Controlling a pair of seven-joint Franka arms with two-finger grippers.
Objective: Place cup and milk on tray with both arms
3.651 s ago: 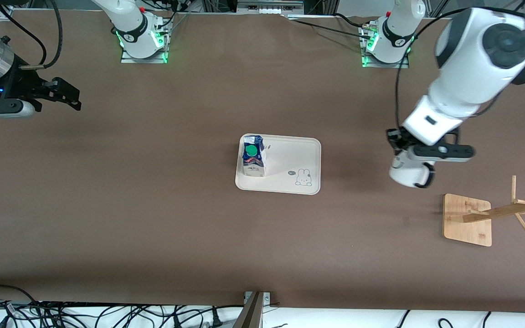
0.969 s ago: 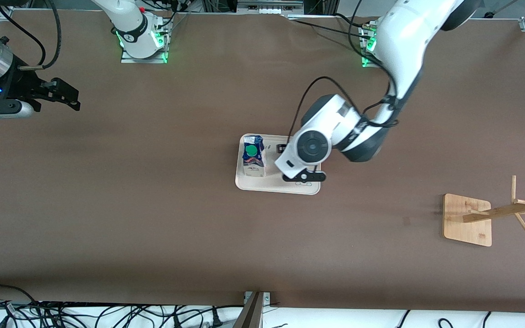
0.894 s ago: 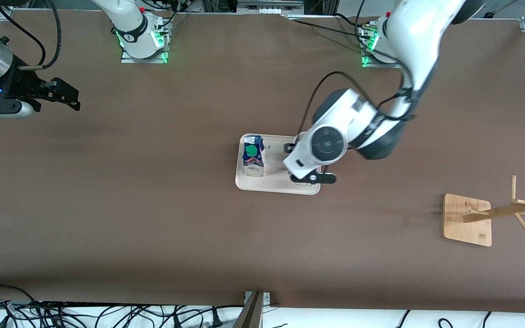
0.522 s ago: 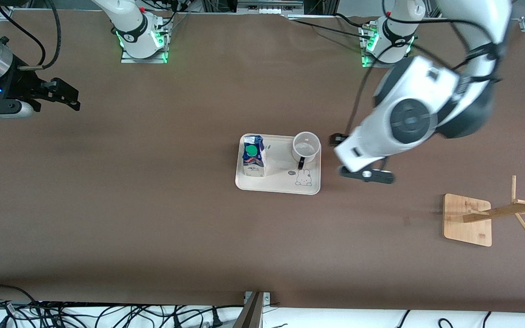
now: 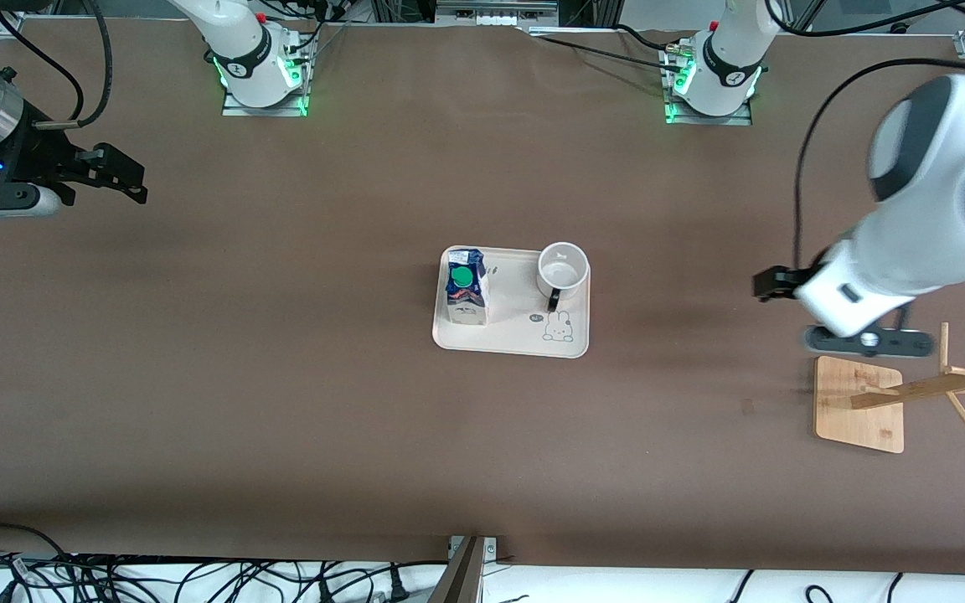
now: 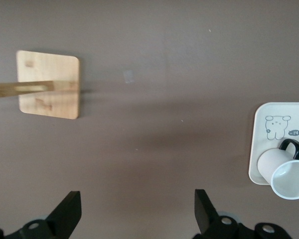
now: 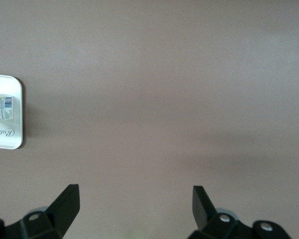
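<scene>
Brown surface (image 5: 281, 402) holds the tray (image 5: 508, 339), hard breakable cup (image 5: 564, 270) at its 2 o'clock, light milk (image 5: 466, 289) at 9, while both left gripper (image 6: 134, 216) and right gripper (image 7: 134, 211) jaws hang wide open, empty.

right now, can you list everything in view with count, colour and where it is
tray: one, cream, mid-table, rabbit drawing on the corner nearest the front camera at the left arm's end
milk carton: one, dark blue and cream with green cap, upright on the tray at the right arm's end
cup: one, white with black handle, upright on the tray at the left arm's end
wooden rack: one, light wood, square base, at the left arm's end of the table
left hand: one, black, open, empty, over bare table between tray and rack
right hand: one, black, open, empty, waiting over the right arm's end of the table
</scene>
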